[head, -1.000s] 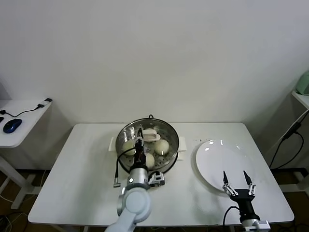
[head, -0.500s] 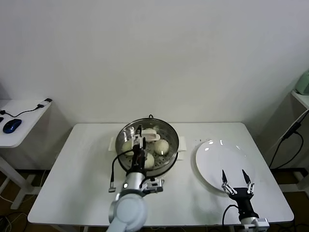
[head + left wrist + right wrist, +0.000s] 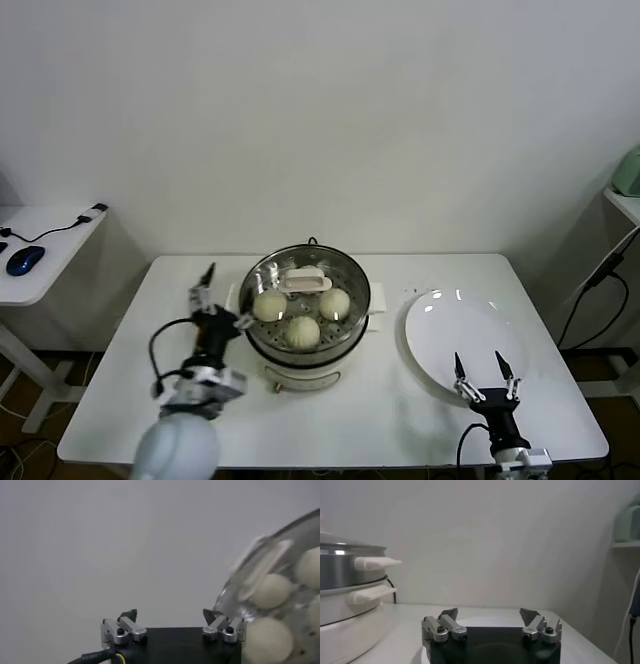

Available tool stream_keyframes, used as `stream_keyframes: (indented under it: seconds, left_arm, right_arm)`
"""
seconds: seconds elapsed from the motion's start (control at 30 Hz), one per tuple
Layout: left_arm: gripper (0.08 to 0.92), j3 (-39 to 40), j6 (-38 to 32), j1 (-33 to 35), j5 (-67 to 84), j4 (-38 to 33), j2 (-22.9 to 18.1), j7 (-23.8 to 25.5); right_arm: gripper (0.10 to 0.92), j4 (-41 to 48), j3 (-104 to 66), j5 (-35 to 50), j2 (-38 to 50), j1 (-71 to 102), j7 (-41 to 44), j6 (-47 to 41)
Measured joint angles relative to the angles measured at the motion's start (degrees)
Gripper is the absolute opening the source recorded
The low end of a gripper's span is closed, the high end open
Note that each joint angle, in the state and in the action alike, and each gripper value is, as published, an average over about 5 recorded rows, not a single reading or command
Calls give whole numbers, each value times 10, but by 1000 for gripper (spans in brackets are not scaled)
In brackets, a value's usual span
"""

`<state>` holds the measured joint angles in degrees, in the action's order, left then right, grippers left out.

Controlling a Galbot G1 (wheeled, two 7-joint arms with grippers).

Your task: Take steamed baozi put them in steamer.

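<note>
The steel steamer (image 3: 352,318) stands on its white pot base at the table's middle. Four cream baozi (image 3: 268,305) (image 3: 334,303) (image 3: 303,331) lie inside it. A white lid handle (image 3: 305,281) sits across the top, and the glass lid appears to cover the basket. My left gripper (image 3: 222,297) is open and empty just left of the steamer. In the left wrist view the left gripper (image 3: 170,616) is open, with baozi (image 3: 270,590) and the steamer rim (image 3: 300,527) off to one side. My right gripper (image 3: 480,365) is open and empty over the plate's front edge.
A flat white plate (image 3: 450,320) lies right of the steamer and holds nothing. The right wrist view shows the right gripper (image 3: 490,614) open, the steamer's side (image 3: 340,565) and the plate (image 3: 485,622). A side table with a blue mouse (image 3: 24,260) stands far left.
My left gripper has pulled back from over the steamer's handle and swung out to the steamer's left side. The right gripper has sunk slightly.
</note>
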<state>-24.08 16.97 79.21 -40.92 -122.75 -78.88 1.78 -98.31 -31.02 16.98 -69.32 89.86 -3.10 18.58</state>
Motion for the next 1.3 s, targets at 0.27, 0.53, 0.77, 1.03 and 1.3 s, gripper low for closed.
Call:
stream_keyframes:
  seconds: [0.27,0.53,0.77,1.03,1.3]
  left_arm:
    - [823,-127,-117,52,289,55,25,-2]
    - [823,-145,-213,81,429,146,27,0]
    - [823,-141,-258,93,479,197,25,3]
    - [823,-140,-287,105,505,218,22,4]
    - [823,-139,-299,113,514,224,19,4]
  right_arm:
    - [823,9,15,3,4,-6,-7,7]
    - [823,18,25,3,6,-8,-16,8]
    - [823,19,30,9,8,-8,-17,6]
    - [823,21,39,9,9,-9,-21,8]
    - [823,23,43,8,10,-10,-25,6]
